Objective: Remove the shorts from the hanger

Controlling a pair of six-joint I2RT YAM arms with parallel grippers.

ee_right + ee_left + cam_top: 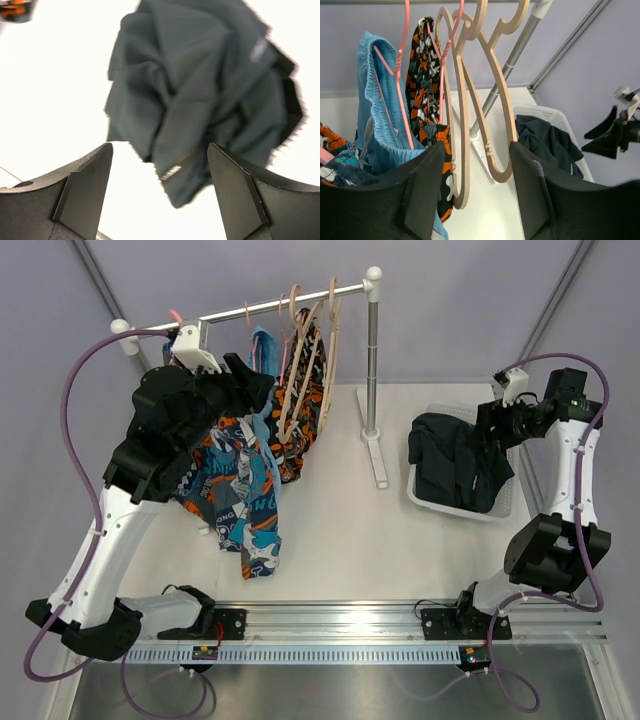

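Camo shorts point(296, 452) hang from the rail point(260, 308), upper middle of the top view. They are squeezed between the wooden hangers point(318, 350) on their right and the light blue garment point(377, 110) on their left. A pink hanger point(400, 75) lies against the blue one. Teal patterned garment point(240, 505) droops lower left, partly under the left arm.

Left gripper point(477, 195) sits just in front of the wooden hangers, jaws about half open, nothing in them. Rack post point(372, 360) stands right of the hangers.

Dark shorts point(455, 465) lie heaped in the white basket point(420, 502), right middle; pair count can't tell. Right gripper point(160, 195) hangs over the heap, jaws wide apart, empty.

Room to move: the table point(340, 530) strip between garments and basket.
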